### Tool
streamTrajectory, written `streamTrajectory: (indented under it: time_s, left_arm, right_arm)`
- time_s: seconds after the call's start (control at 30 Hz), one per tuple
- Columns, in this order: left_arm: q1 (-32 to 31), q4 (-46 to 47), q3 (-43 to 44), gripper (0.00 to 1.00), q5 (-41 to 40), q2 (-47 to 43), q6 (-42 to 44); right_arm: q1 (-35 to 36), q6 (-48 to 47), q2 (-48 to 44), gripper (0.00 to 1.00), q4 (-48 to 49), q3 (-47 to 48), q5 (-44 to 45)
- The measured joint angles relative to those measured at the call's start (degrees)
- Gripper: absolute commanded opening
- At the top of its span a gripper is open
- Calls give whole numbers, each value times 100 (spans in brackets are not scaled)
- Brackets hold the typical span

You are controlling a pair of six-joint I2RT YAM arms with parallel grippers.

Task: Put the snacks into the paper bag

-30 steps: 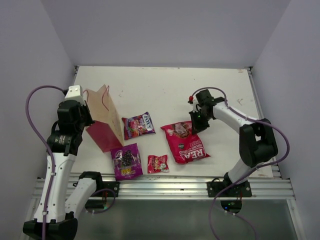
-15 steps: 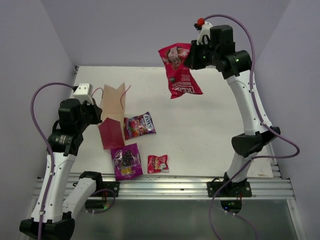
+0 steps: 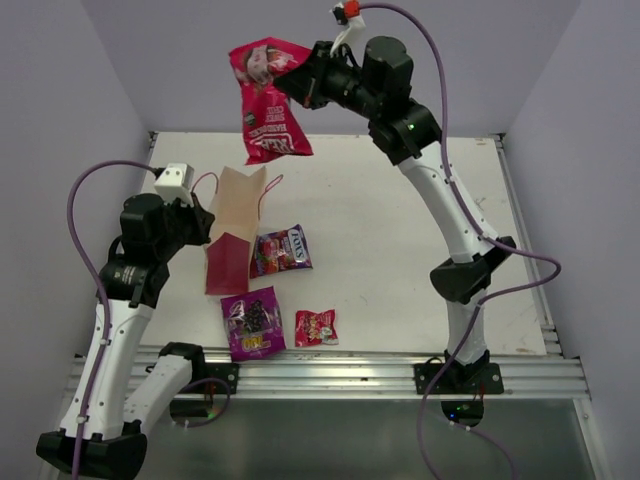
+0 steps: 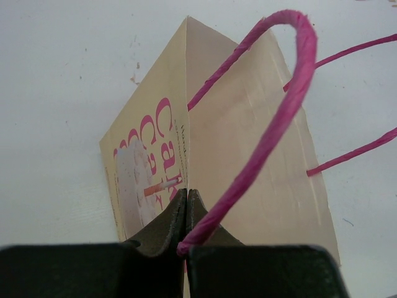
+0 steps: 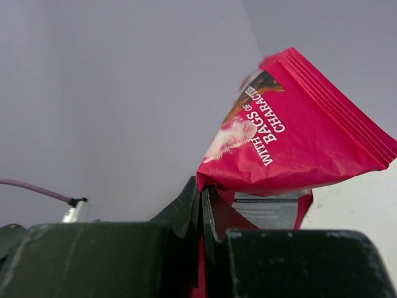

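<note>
The large pink-red pouch (image 3: 268, 100) is hanging in the air, high above the far-left part of the counter (image 3: 400, 220), dangling from its top corner with the "REAL" lettering at its lower end. In the top view it is sitting just above the mouth of the paper bag (image 3: 235, 225). The right jaws are pinching that corner fully closed, the pouch (image 5: 291, 136) fanning out past the fingertips in the wrist view. The right arm (image 3: 440, 190) is reaching up steeply from its base and bending over to the left, wrist held level and pointing leftward.

The paper bag (image 4: 248, 167) is standing on the counter's left side, leaning, with the left jaws clamping shut on its upper edge beside a pink string handle (image 4: 279, 105). The left arm (image 3: 125, 290) is rising upright and angling its wrist right toward the bag.

The purple-pink packet (image 3: 280, 250), purple pouch (image 3: 253, 322) and small red packet (image 3: 315, 327) are lying flat on the counter, the first just right of the bag, the second in front of it and the third farther off to the front right.

Compared with half a second earlier, the pouch has travelled leftward and higher, from over the counter's middle to over the bag, and the bag's top has shifted slightly right.
</note>
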Motion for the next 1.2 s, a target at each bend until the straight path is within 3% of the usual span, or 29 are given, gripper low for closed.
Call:
streamTrajectory:
  time_s: [0.33, 0.77, 1.2]
  left_arm:
    - [0, 20, 0, 0, 2, -2, -4]
    - [0, -39, -2, 0, -223, -166, -101]
    - [0, -105, -120, 0, -435, -282, -144]
  right_arm:
    - [787, 365, 59, 0, 787, -50, -4]
    - [1290, 103, -74, 0, 684, -1462, 177]
    - [2238, -531, -256, 0, 1191, -2197, 1257]
